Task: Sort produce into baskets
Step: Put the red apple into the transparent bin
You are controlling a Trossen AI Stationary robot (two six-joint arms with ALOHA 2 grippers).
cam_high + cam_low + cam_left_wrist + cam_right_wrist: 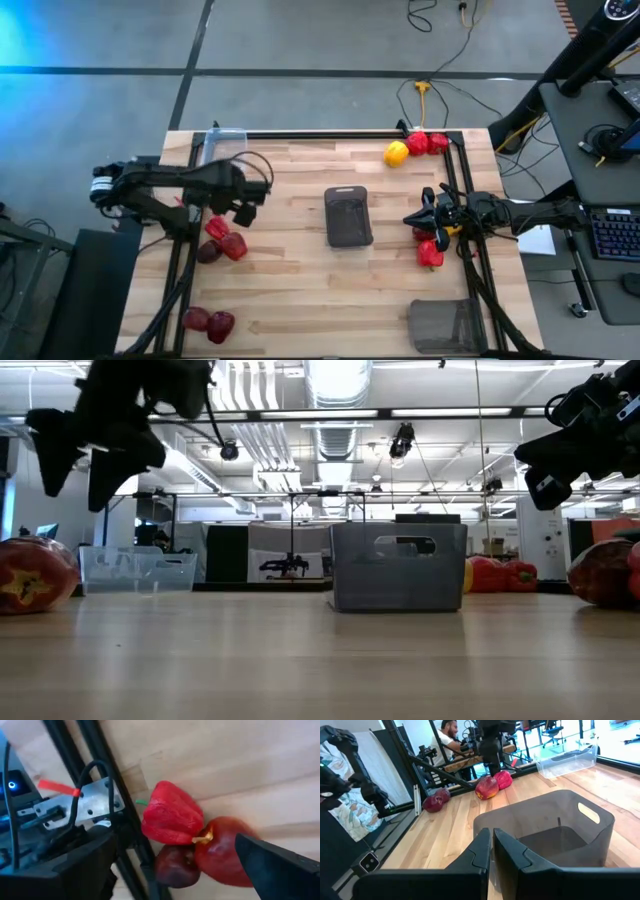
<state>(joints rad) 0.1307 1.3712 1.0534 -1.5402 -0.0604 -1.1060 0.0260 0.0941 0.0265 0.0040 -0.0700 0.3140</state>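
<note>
1. Baskets: clear bin (222, 143) at the far left corner, mesh bin (348, 216) at mid-table, second mesh bin (446, 324) at the near right. The mid bin looks empty in the right wrist view; nothing shows in the other two.
2. Produce all on the wood: red pepper (217, 227) and two apples (233, 245) in a cluster at the left; two more red pieces (209, 321) near the left front corner; yellow pepper (396, 153) and red pieces (427, 143) at the far right; red pepper (430, 253) at the right edge.
3. Left gripper (243, 211) hangs spread wide over the left cluster, holding nothing.
4. Right gripper (415, 217) waits beside the mid bin, fingers pressed together, empty.
5. Judgement: sorting not visibly started; every piece remains.
</note>
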